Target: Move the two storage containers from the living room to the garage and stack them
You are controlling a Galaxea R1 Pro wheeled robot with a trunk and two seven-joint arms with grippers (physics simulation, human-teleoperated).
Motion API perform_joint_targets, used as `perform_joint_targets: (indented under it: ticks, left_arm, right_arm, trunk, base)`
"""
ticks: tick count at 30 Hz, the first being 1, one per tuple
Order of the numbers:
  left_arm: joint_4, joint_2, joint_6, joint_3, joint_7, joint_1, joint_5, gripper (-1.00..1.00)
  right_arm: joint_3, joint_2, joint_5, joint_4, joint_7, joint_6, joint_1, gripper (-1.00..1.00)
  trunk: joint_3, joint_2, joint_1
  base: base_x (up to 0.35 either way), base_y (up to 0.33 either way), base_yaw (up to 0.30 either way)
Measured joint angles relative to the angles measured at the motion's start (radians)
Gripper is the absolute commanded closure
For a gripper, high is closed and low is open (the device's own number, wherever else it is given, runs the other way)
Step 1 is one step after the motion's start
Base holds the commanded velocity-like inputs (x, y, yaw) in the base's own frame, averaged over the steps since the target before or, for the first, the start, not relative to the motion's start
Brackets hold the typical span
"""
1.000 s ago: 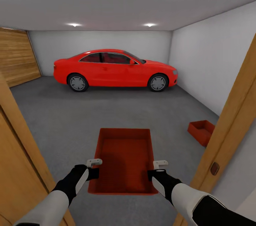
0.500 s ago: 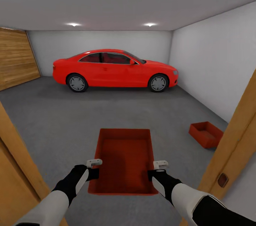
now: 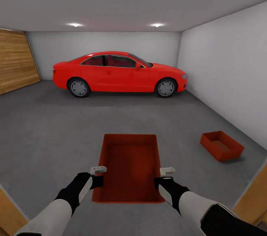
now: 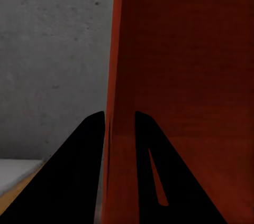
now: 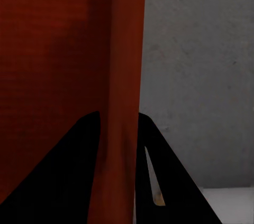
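Observation:
I carry an orange-red storage container [image 3: 129, 165] in front of me above the garage's dark grey floor [image 3: 55, 132]. My left gripper [image 3: 99, 176] is shut on its left wall [image 4: 119, 76], black fingers either side of the wall. On the opposite wall [image 5: 124, 76] my right gripper [image 3: 163, 178] is shut the same way. A second storage container [image 3: 221, 146] sits on the floor at the right, near the white wall.
A red car [image 3: 118, 72] is parked across the far end. A wooden panel door [image 3: 15, 61] covers the left wall. Wooden door frame pieces [image 3: 256, 199] show at both lower corners. Open concrete lies between me and the car.
The view has advanced through the doorway into the garage; the door frame has slid out to the corners. The container on the floor now shows fully. Both grippers still hold the carried container.

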Motion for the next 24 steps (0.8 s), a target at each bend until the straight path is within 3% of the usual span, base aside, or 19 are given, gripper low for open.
perform_joint_targets:
  ticks: [24]
  left_arm:
    - [0.000,0.000,0.000,0.000,-0.001,0.000,0.000,1.00]
  right_arm:
    - [0.001,0.000,-0.001,0.000,0.000,0.000,0.000,1.00]
  trunk:
    - [0.000,0.000,0.000]
  base:
    - [0.322,0.000,0.000]
